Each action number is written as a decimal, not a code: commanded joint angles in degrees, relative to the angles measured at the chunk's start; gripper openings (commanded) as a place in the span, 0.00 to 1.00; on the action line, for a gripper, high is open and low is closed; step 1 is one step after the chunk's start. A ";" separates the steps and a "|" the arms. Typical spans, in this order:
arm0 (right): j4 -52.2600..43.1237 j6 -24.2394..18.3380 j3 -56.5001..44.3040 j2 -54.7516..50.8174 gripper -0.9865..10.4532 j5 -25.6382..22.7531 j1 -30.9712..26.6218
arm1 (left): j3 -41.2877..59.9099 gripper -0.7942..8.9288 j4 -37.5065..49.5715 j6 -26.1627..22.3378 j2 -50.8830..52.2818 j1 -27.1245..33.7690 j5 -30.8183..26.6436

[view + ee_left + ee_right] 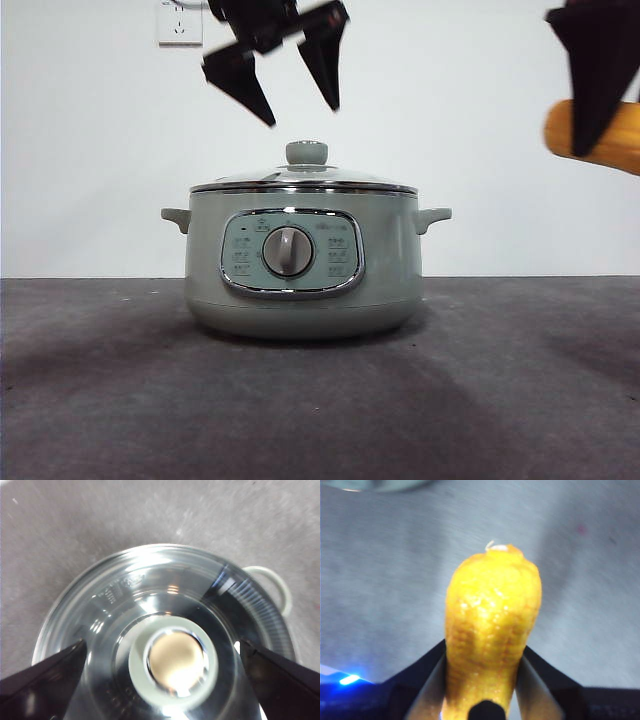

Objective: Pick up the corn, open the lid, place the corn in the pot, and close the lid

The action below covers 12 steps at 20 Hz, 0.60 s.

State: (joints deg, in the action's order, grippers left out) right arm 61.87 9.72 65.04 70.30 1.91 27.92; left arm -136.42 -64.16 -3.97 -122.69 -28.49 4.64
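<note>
Corn (492, 635) sits clamped in right gripper (480, 680); left gripper (290, 85) hangs spread above lid (303, 182).

Two robot arms, both raised clear of the tabletop (320, 400). The left tool (300, 100) hangs at about twelve o'clock in the front view, its two black jaws spread wide and pointing down, touching nothing. The right tool (598, 100) enters at about two o'clock, dark and large, its jaws closed around the corn (492, 630), which it holds up in the air.
</note>
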 commanded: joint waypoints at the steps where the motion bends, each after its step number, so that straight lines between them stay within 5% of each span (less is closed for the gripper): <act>1: -1.95 2.38 0.04 -0.09 0.08 -0.04 2.89 | 0.04 0.63 1.31 1.57 -1.66 0.02 -0.09; 12: -2.27 6.84 0.04 -0.09 0.08 -3.04 11.93 | 0.04 0.63 -3.54 2.43 -3.15 -0.35 0.28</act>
State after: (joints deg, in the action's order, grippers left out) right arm 59.96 15.86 65.04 70.30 -0.91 39.75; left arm -136.42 -67.68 -1.89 -124.84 -28.67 5.02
